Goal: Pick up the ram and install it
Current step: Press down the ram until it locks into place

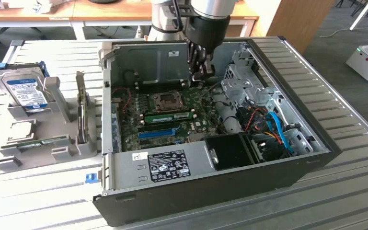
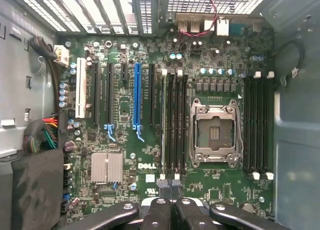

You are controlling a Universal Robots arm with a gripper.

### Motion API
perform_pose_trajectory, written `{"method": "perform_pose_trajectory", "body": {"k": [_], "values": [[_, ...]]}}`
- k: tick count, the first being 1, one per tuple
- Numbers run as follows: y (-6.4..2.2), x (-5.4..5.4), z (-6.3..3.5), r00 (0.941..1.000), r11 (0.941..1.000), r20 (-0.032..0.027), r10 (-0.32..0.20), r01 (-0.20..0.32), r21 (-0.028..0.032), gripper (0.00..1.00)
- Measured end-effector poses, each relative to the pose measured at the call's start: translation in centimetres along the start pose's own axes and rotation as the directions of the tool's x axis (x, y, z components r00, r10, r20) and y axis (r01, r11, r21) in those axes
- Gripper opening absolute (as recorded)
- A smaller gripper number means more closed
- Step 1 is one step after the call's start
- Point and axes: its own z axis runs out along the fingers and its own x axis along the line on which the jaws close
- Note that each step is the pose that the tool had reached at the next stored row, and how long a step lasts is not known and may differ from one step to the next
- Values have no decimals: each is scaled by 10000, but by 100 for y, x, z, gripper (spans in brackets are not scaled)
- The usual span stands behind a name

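The arm reaches down into the open computer case (image 1: 203, 191), which lies on its side on the slatted worktop (image 1: 37, 201). The gripper (image 1: 200, 76) hangs above the motherboard near the rear wall. In the wrist view the gripper (image 2: 171, 205) has its fingers (image 2: 159, 212) drawn together with no gap between them and nothing held. The ram (image 1: 169, 116) lies apart from the gripper, at about 7 o'clock from it in the exterior view. It sits in a memory slot just at 6 o'clock of the bare CPU socket (image 1: 168, 99). In the wrist view the ram (image 2: 163, 125) shows edge-on as a pale strip in the slot bank beside the CPU socket (image 2: 214, 132), between that socket and the blue slot (image 2: 136, 95). In the exterior view the blue slot (image 1: 156, 133) lies at 7 o'clock of the ram. At 9 o'clock of the case a grey holder (image 1: 63, 153) carries a hard drive (image 1: 25, 88) and an upright dark card (image 1: 80, 112).
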Motion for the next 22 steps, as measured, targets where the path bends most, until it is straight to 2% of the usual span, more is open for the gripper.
{"method": "perform_pose_trajectory", "body": {"k": [14,22], "values": [[-7,4,188,10000,10000,-5,0,0,22,11],[-12,8,332,10000,10000,-5,0,0,34,11]]}}
